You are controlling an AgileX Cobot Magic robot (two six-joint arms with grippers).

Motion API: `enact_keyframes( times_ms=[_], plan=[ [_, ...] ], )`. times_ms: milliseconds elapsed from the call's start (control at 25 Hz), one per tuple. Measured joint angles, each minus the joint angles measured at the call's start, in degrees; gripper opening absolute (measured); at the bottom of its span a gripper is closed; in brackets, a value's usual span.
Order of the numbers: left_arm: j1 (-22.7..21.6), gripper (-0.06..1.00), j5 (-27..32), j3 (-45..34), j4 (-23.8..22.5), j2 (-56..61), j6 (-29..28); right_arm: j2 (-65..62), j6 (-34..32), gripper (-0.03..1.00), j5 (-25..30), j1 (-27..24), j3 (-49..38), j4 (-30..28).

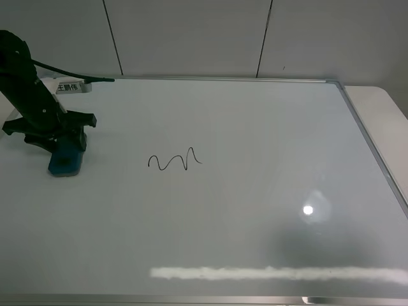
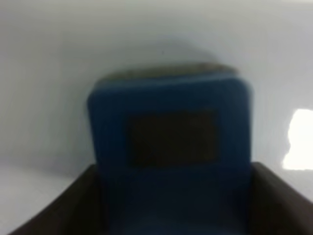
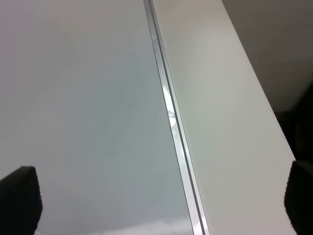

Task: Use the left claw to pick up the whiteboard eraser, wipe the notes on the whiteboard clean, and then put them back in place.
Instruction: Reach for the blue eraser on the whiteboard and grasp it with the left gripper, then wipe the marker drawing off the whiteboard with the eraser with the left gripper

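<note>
The whiteboard fills most of the exterior high view. The notes, a thin black wavy line, sit left of its middle. The teal-blue whiteboard eraser lies on the board near the left edge. My left claw reaches down onto its far end. In the blurred left wrist view the eraser fills the space between the two dark fingers, which press against its sides. My right gripper is open and empty, over the board's right frame; it is out of the exterior view.
A white label with dark characters and a black cable show at the board's top left. A white table surface shows beyond the board's right frame, also in the right wrist view. A wall stands behind.
</note>
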State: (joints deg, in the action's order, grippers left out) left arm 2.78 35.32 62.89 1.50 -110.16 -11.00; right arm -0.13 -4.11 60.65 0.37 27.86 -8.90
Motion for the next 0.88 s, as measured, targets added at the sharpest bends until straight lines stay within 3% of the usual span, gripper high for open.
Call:
enact_keyframes(
  times_ms=[440, 880],
  plan=[
    [0.0, 0.56, 2.5, 0.0, -0.7, 0.2, 0.5, 0.0, 0.0, 0.99, 0.0, 0.0, 0.0, 0.0],
    [0.0, 0.56, 11.0, 0.0, -0.3, 7.9, 0.6, 0.0, 0.0, 0.99, 0.0, 0.0, 0.0, 0.0]
  ],
)
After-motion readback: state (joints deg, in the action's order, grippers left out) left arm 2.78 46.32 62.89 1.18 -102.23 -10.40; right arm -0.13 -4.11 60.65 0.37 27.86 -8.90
